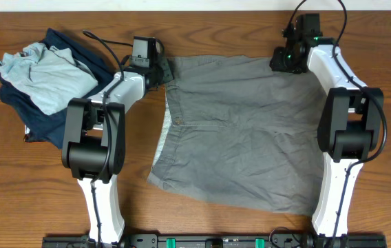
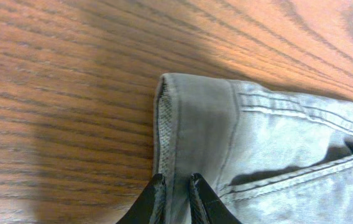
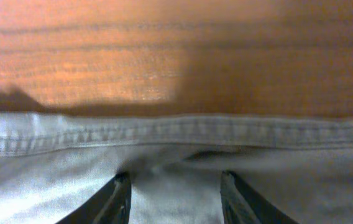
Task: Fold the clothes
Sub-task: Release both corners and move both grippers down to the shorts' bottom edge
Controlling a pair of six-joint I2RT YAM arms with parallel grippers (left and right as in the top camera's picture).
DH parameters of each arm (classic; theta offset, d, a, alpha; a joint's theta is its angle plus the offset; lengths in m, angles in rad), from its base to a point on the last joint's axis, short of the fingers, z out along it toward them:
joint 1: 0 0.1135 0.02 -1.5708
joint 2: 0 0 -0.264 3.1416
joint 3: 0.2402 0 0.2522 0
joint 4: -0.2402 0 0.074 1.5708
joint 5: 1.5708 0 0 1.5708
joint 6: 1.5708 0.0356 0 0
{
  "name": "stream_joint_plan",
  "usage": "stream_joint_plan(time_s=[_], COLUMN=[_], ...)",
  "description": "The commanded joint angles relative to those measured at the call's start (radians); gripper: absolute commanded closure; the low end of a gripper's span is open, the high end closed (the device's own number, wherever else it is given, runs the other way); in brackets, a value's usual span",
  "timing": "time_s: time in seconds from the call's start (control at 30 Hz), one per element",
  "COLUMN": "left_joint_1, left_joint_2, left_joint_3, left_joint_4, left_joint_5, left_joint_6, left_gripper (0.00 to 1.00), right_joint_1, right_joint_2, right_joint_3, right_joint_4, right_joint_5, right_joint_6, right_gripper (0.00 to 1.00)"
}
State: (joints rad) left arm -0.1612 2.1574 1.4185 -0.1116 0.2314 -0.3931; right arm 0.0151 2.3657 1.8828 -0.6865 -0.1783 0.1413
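The grey shorts lay spread flat and wrinkled in the middle of the wooden tabletop, turned sideways so that the waistband ran down their left edge, where a pale strip of inner lining showed. The left end effector sat at the far left corner of the shorts. In the left wrist view its fingers stood narrow, almost together, with the stitched edge of the waistband corner loose beneath them and the cloth still lying on the wood. A pocket seam crossed the fabric just to the right of that corner.

The right end effector was at the far right corner of the shorts. The right wrist view showed its two fingers set wide apart, resting over the cloth just behind the hem, with nothing gripped between them. The hem ran straight across from left to right, with bare wood beyond it.

Well apart from the shorts, at the far left of the tabletop, a pale blue shirt lay crumpled on top of a dark navy garment
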Motion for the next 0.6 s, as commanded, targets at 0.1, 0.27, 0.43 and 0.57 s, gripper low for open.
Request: stream_joint_plan(time_s=[0.1,0.27,0.43,0.57], left_joint_1=[0.054,0.067,0.066,0.066], left_joint_2=[-0.149,-0.286,-0.335,-0.334], left_joint_3=[0.016,0.015,0.015,-0.009], left_joint_4=[-0.123,-0.467,-0.799,-0.974], left_joint_5=[0.05,0.048,0.047,0.047], left_joint_6=[0.016,0.105,0.138,0.138], left_gripper=[0.83,0.59,0.47,0.38], right_joint_1=[-0.059,-0.094,-0.129,-0.141], right_joint_2=[-0.02,-0.088,-0.145,-0.182], right_joint_3=[0.27,0.34,0.34,0.336], right_joint_4=[-0.338,-0.604,-0.808,-0.911], right_joint_5=[0.105,0.195,0.208,0.204], right_joint_6=[0.018,0.07,0.163,0.201], right_gripper=[0.51,0.56,0.53,0.52])
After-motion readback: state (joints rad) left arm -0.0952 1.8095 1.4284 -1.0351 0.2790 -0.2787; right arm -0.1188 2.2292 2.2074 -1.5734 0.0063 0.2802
